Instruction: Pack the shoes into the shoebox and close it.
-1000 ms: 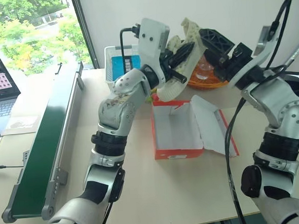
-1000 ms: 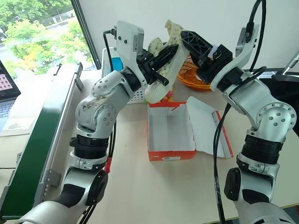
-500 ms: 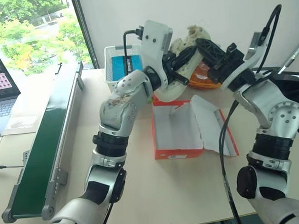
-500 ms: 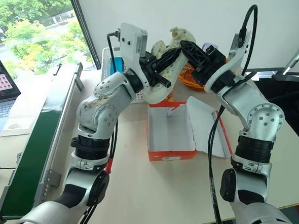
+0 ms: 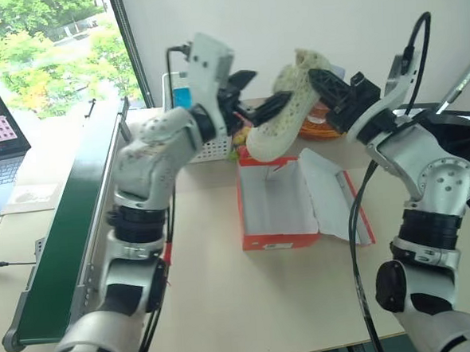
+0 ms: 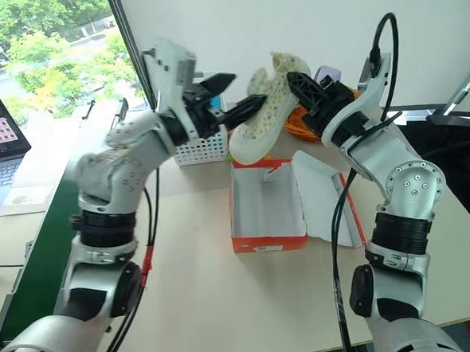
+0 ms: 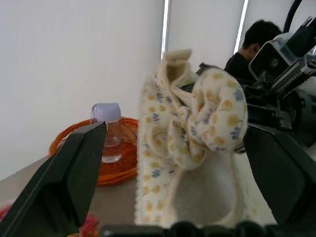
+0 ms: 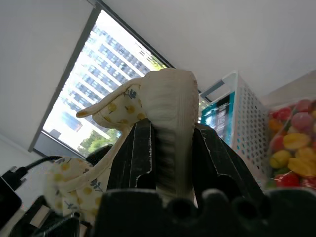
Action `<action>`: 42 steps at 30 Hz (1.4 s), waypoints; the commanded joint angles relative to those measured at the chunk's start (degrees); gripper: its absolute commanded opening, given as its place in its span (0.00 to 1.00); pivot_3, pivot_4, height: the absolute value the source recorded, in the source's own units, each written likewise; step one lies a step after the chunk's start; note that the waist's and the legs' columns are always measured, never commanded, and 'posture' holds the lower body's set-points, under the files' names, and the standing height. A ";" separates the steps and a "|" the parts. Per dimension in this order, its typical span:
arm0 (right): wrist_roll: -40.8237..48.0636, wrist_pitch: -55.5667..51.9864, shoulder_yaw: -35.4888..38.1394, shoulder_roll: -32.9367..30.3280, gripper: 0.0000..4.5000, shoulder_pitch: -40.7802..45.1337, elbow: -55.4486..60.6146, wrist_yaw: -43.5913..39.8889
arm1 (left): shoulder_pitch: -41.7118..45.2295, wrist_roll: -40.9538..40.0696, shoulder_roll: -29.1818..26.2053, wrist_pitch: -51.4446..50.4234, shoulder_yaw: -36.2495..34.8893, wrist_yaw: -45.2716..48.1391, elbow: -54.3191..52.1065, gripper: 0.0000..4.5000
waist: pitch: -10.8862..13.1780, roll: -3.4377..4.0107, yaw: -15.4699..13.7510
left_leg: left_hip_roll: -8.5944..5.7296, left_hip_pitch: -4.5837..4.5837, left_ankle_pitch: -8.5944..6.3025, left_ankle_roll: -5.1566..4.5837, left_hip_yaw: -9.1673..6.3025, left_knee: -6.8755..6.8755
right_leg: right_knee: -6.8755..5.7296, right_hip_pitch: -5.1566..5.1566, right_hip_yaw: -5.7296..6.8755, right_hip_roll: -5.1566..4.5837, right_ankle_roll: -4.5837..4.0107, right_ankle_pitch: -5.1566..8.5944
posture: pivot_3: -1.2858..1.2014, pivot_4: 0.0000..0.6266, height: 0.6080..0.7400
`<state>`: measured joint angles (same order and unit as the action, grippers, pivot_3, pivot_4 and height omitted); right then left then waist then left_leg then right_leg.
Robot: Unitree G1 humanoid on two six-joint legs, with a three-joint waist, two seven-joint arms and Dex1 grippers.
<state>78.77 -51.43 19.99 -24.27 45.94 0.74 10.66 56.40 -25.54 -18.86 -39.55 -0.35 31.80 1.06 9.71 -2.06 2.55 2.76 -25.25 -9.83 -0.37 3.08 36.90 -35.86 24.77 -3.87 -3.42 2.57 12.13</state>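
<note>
Beige table by the window: from the head view, the shoebox [image 5: 278, 205] sits open and empty, with the shoe [image 5: 283, 113] hanging toe-down just above its far end. Right gripper [image 5: 323, 81] pinches the heel, so that arm lowers it. Left wrist view: left gripper [image 7: 173, 163] spread wide, shoe between its fingers, untouched. Right wrist view: fingers clamped on the sole's edge.

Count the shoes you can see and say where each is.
1. The cream-white flower-patterned shoe hangs in the air above the far end of the open orange-red cardboard shoebox, clamped by the right gripper. A second shoe may be hidden.
</note>
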 commanded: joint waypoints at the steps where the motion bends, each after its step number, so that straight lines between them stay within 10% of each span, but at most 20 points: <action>1: -0.98 -5.18 -3.26 -2.57 0.13 3.45 4.32 4.67 | 0.83 1.58 -3.68 2.66 -1.92 1.72 0.42 0.98 | 0.01 0.01 0.06 | 0.01 -0.05 0.00 0.00 0.01 0.00 | -0.02 0.09 -0.02 0.00 -0.01 0.00 | 0.52 0.24 1.00; 14: -13.81 -30.21 -19.97 -7.30 0.13 6.99 -1.51 -0.42 | -4.42 3.29 -4.58 3.56 -1.19 0.94 -4.41 0.98 | 0.02 0.02 -0.49 | 0.01 -0.49 0.00 0.00 0.04 0.03 | 0.00 0.41 -0.03 -0.03 0.01 -0.01 | 0.52 0.24 1.00; 42: -52.91 -13.42 -40.93 -6.93 0.13 8.73 -20.09 -36.59 | -7.25 1.40 -1.92 -1.57 -3.38 -4.73 -10.33 0.98 | 0.01 0.01 -0.27 | -0.02 -0.35 0.00 0.00 0.04 0.06 | -0.06 0.34 -0.03 -0.01 0.02 -0.02 | 0.52 0.24 1.00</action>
<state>28.48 -67.46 -19.50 -31.74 55.28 -17.09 -23.70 48.15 -23.63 -20.64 -41.43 -3.29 27.36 -6.79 9.72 -2.04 2.28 2.74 -25.57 -9.82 -0.37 3.11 36.96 -35.93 25.08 -3.90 -3.42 2.59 12.12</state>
